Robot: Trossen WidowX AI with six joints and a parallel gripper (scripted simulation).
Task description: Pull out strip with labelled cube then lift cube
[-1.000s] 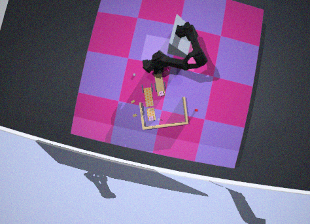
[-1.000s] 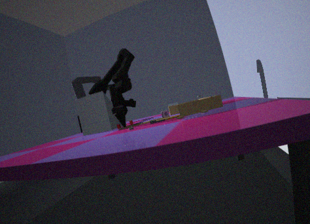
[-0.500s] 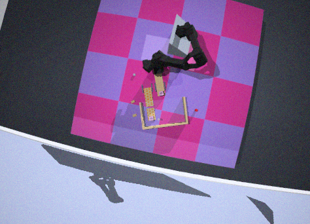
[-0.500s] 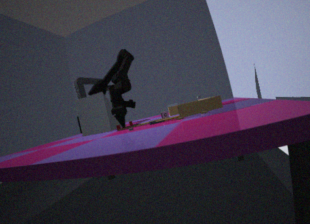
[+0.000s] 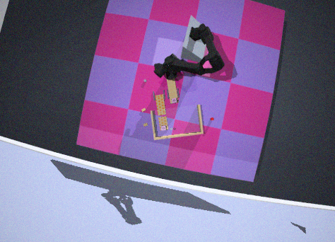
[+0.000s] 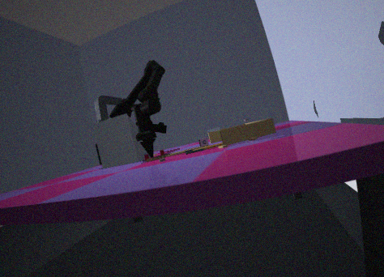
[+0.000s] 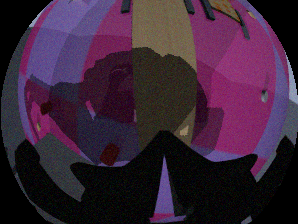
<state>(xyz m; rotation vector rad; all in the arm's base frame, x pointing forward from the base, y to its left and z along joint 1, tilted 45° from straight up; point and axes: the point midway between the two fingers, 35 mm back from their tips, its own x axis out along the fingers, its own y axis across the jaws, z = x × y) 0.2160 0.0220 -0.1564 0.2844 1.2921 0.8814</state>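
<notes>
Tan strip (image 5: 172, 90), plain and in one piece, lies on the pink-and-purple checkered mat (image 5: 247, 107) with its near end under the gripper (image 5: 169, 75). Gripper is clenched fully, nothing between the fingers, tips pressed down at the strip's end; exterior view shows it pointing straight down onto the mat surface (image 6: 151, 151). Labelled cube (image 5: 173, 100) sits on the far end of that strip, just outside the tan three-sided frame (image 5: 200, 119). Wrist view: strip (image 7: 158, 36) runs up the centre from between the closed fingers, and off the top edge, cube out of view. Second strip (image 5: 160, 105), orange-dotted, lies beside the first, broken in two pieces; its far piece (image 5: 162, 123) is inside the frame and carries another cube (image 5: 162, 127). Small red object (image 5: 212, 119) sits right of the frame, apart from it.
</notes>
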